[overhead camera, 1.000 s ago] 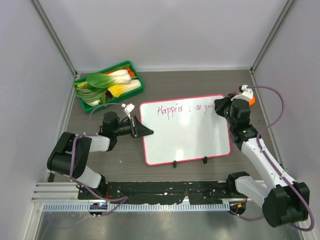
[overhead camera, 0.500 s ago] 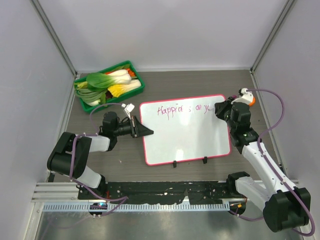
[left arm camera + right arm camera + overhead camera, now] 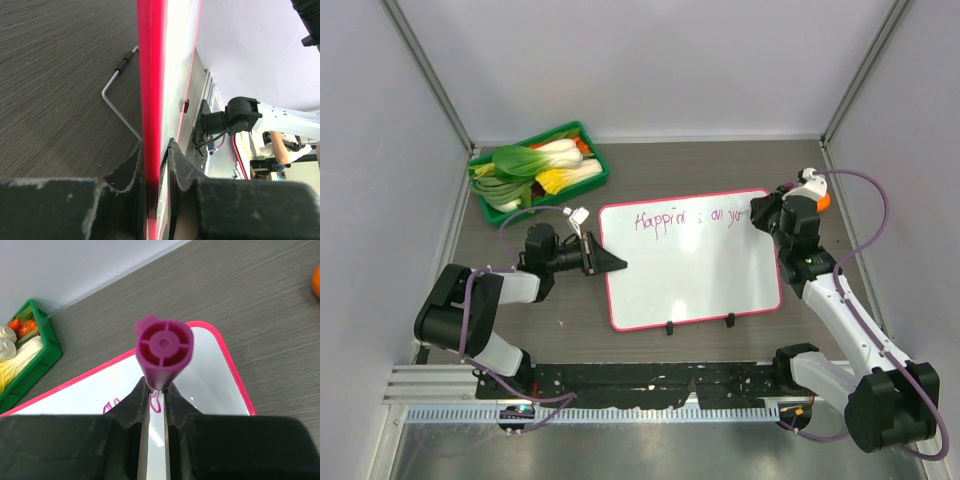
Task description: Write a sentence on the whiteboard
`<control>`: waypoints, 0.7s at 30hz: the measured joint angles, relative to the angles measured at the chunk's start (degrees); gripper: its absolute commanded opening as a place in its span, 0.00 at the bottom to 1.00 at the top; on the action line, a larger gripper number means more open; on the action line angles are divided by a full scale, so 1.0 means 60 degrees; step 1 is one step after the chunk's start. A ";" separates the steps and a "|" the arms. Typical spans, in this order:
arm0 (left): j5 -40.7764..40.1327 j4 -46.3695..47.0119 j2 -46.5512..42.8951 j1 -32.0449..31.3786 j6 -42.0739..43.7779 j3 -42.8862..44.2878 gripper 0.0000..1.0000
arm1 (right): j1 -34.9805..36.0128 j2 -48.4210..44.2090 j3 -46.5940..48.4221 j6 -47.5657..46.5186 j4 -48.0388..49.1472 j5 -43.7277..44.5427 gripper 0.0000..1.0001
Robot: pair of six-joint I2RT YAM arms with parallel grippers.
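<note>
**Jaws clamped on both sides: left gripper [image 3: 616, 264] on the whiteboard [image 3: 692, 285], right gripper [image 3: 761, 214] on the marker [image 3: 165, 346]**

At the upper left of the overhead view, a green tray [image 3: 603, 172] of vegetables [image 3: 535, 165] sits well apart from the work. Lower and just to its right, the left gripper pinches the whiteboard's left edge. Its wrist view shows both fingers [image 3: 131, 165] closed tight on the pink-red frame, steadying the board. That arm has not shifted over the last second.

The whiteboard lies mid-frame on the dark table [image 3: 720, 165], set a little askew. The sentence [image 3: 685, 218] runs along its top edge in thin purple script. It reads roughly "Happin_s on yo", though the last letters are too small to be sure of.

At the board's upper right corner, the right gripper squeezes the purple marker between its fingers, tip down on the white surface. Its wrist view shows purple strokes directly beneath the tip. Over the last second this gripper dipped toward the lower right and came back up, and the last word gained a stroke or two.

I judge the writing to be mid-word. The first line is almost at the board's right edge, so further words would likely need a new line below. An orange object [image 3: 825, 201] sits just right of the gripper, off the board.
</note>
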 measured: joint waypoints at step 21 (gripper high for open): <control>0.0015 0.0000 0.0000 -0.0004 0.0029 0.0000 0.00 | -0.0004 -0.0317 0.0113 0.0098 0.0058 -0.0197 0.01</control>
